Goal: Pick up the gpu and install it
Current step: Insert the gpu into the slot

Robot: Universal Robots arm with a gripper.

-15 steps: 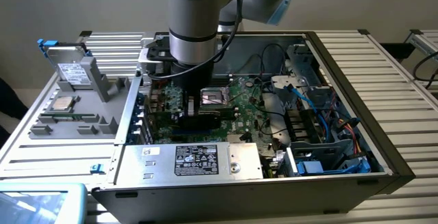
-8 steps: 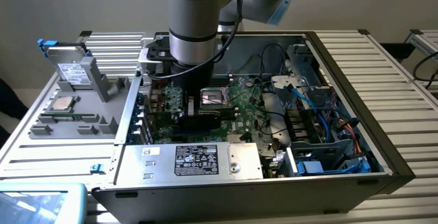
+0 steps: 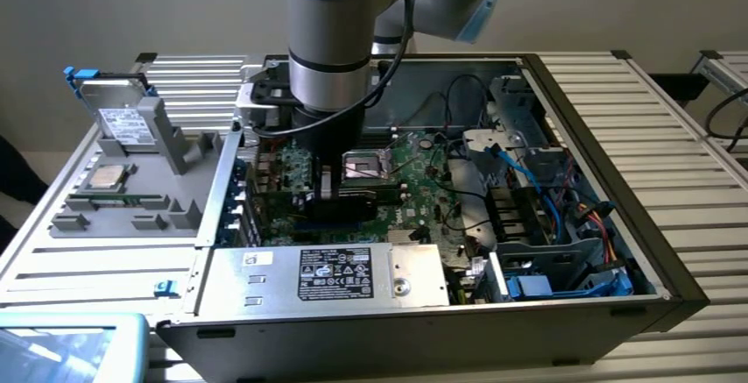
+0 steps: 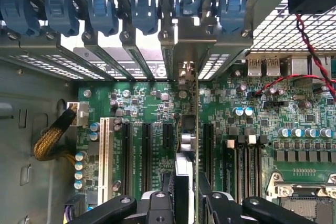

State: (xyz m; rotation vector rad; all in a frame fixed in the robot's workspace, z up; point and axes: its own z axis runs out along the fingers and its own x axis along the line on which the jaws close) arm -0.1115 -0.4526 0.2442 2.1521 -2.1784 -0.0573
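Gripper and gpu inside the open case. The case lies on its side with the motherboard facing up, evidently so that the arm can reach down onto it from above. The gpu is held upright and seen edge-on, presumably so that its lower connector edge meets a slot squarely. It stands among the long expansion slots, just beside the CPU socket. In the exterior view that places it on the near side of the socket, directly under the wrist. Its silver bracket points away from the socket's side toward the case's rear wall. There it lines up with one opening in the row under the blue latches, the position where a card is normally secured. The claw is partly closed, one finger on each face of the card, clamping the end far from the bracket. Whether the connector is fully seated in its slot cannot be told.
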